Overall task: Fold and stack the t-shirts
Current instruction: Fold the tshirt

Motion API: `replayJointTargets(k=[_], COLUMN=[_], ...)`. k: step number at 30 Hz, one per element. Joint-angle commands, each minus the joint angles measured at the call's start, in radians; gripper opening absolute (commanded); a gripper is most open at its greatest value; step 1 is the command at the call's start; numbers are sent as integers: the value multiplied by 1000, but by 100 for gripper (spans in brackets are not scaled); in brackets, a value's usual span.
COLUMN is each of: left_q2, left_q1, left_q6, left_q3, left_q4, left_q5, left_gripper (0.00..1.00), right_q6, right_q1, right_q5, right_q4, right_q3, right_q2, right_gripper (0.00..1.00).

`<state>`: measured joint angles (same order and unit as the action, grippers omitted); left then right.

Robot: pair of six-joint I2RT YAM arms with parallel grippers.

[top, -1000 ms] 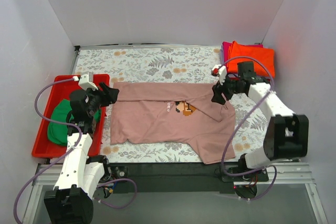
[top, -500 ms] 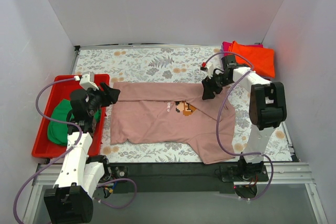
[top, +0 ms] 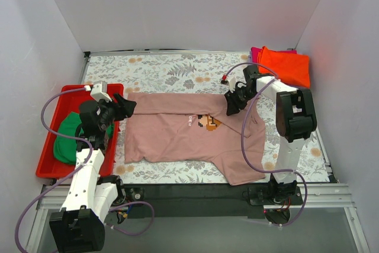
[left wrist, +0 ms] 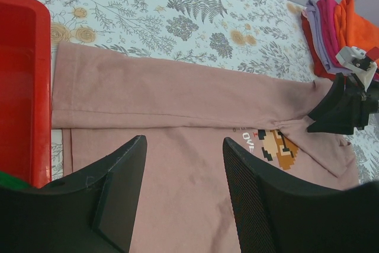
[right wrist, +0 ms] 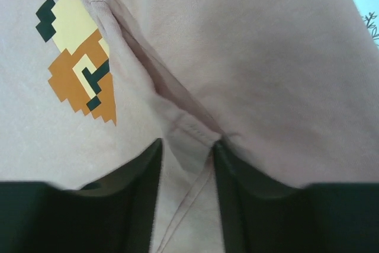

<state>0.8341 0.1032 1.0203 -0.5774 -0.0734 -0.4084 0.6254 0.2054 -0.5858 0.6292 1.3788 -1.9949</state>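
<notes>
Top view: dusty-pink cloth t-shirt [top: 177, 137] lies spread mid-table, top edge folded down in a long band, one sleeve hanging toward the near edge on the right. My left hand [top: 125, 106] hovers at the tee's left edge, just beside the red plastic tray [top: 46, 124]; fingers apart, nothing in them. Crumpled green cloth t-shirt [top: 66, 139] sits in that tray. My right hand [top: 233, 103] is down on the pink tee's upper right part, near the pixel-character print [top: 208, 122]. Folded orange t-shirt [top: 287, 66] sits on a folded magenta t-shirt [top: 255, 54] in the far right corner of the floral-patterned table [top: 166, 72].

Left wrist view: left hand [left wrist: 183, 143] part open above the pink tee [left wrist: 177, 96], tray wall [left wrist: 23, 75] at left. Right hand [left wrist: 340, 111] shows far right, tips on the cloth. Orange [left wrist: 355, 22] and magenta [left wrist: 328, 10] folds at the top right.

Right wrist view: right hand [right wrist: 186, 146] straddles a stitched hem fold of the pink tee [right wrist: 266, 57], narrow gap w/ cloth filling it. Can't tell if it's pinching yet. Print [right wrist: 77, 69] at upper left.
</notes>
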Motion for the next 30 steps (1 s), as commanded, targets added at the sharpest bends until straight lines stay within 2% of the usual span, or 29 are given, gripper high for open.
replayJointTargets(k=[1, 3, 5, 17, 21, 24, 25, 30], left_q2=[-3, -3, -1, 2, 2, 3, 3, 13], left_q1=[1, 3, 3, 3, 1, 1, 1, 3], left_q6=[-11, -9, -11, -11, -11, -12, -12, -12], left_q3=[2, 1, 2, 1, 2, 2, 2, 1], left_q4=[18, 20, 20, 18, 18, 18, 17, 20], left_q5=[-13, -13, -13, -23, -21, -26, -27, -40], left_gripper=[53, 53, 53, 53, 53, 53, 53, 53], right_q6=[-6, -4, -1, 5, -4, -10, -12, -18], right_q1=[6, 9, 15, 147, 224, 275, 281, 269], right_q5=[-2, 0, 7, 43, 37, 40, 41, 86], right_q4=[20, 21, 23, 29, 43, 55, 56, 75], right_q3=[28, 17, 5, -161, -224, -259, -259, -198], right_q2=[10, 31, 51, 240, 275, 298, 301, 353], right_gripper=[41, 31, 25, 24, 29, 45, 55, 61])
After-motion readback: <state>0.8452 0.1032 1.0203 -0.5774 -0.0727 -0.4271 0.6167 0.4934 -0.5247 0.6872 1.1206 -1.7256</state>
